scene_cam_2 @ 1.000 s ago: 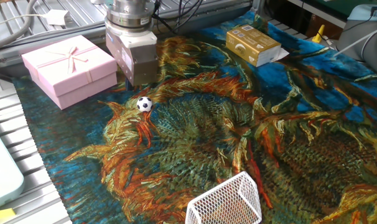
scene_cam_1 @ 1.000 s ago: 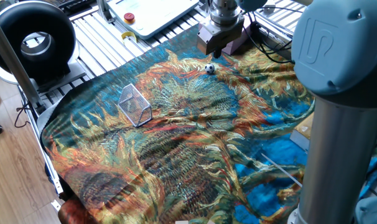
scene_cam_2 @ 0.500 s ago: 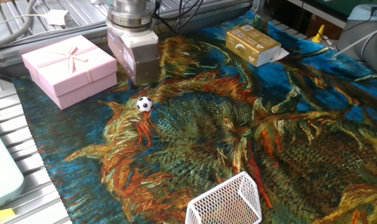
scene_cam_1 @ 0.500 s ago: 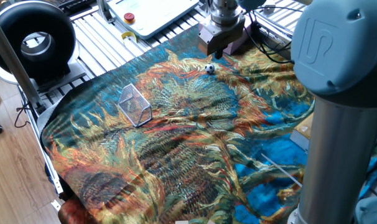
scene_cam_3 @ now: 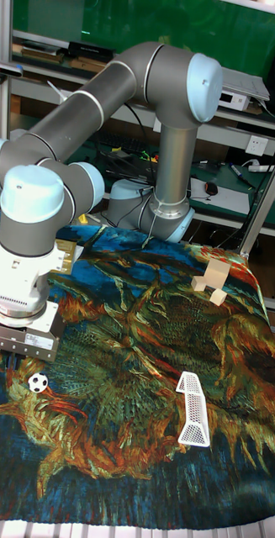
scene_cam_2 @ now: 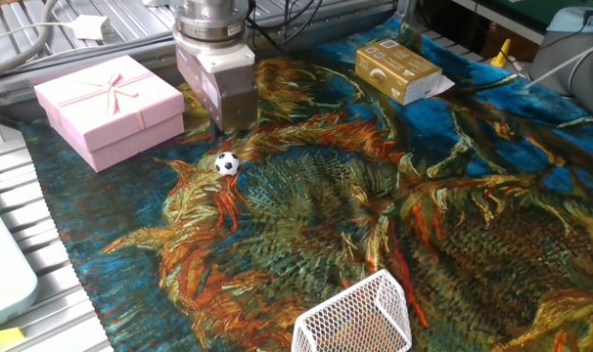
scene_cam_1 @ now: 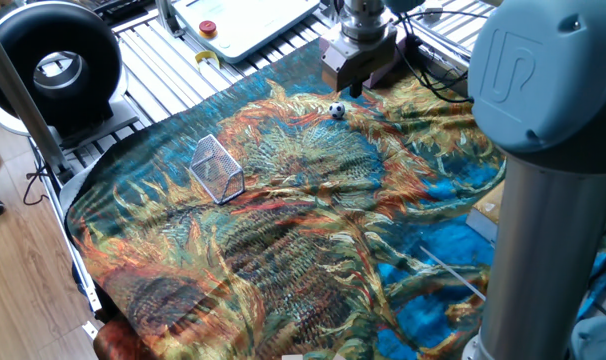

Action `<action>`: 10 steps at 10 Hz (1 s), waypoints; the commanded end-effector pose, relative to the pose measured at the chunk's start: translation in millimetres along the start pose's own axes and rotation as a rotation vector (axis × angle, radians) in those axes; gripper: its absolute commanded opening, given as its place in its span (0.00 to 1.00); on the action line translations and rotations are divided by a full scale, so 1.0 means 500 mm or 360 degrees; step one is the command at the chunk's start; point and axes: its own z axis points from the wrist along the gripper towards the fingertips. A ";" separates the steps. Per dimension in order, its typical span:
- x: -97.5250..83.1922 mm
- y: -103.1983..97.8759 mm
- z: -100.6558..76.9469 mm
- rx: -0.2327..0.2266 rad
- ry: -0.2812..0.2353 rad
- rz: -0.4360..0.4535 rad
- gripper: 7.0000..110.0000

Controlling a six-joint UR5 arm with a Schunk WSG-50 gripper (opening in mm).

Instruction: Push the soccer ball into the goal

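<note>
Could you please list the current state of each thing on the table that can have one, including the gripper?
soccer ball: resting on the cloth, untouched, outside the goal.
goal: standing on the cloth, nothing inside it, far from the ball.
gripper: poised just behind the ball, not touching it; fingers hard to make out.
pink gift box: lid on, ribbon tied.
yellow carton: closed, lying flat.
patterned cloth: spread out, wrinkled.

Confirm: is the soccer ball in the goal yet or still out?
Out. The soccer ball sits on the cloth just by the gripper, well apart from the goal.
</note>
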 end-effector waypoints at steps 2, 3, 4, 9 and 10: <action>0.011 -0.008 0.014 0.0000 -0.0024 0.0014 0.00; 0.007 -0.002 0.019 -0.0001 -0.0031 0.0021 0.00; 0.005 0.007 0.022 -0.0026 -0.0033 0.0028 0.00; -0.004 0.040 0.036 -0.0065 -0.0059 0.0060 0.00; -0.007 0.045 0.039 -0.0057 -0.0067 0.0067 0.00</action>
